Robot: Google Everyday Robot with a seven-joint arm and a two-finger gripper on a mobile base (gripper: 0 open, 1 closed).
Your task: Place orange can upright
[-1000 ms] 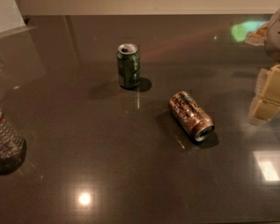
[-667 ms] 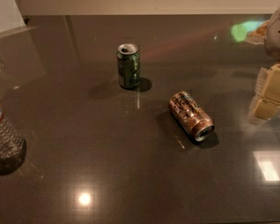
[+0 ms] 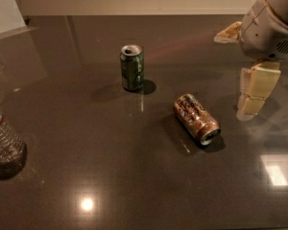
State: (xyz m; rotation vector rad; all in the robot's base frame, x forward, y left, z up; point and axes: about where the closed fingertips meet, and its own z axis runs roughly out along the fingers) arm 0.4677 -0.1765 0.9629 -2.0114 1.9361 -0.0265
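The orange can lies on its side on the dark table, right of the middle, with its silver end facing the front right. It is coppery brown with dark and pale markings. My gripper hangs from the pale arm at the right edge, pointing down. It is to the right of the can, apart from it, with its tip well above the table. It holds nothing that I can see.
A green can stands upright behind and to the left of the orange can. A clear plastic water bottle stands at the left edge. A pale wall runs along the table's back edge.
My arm and gripper have moved left, closer to the orange can. Both cans and the bottle have not moved.
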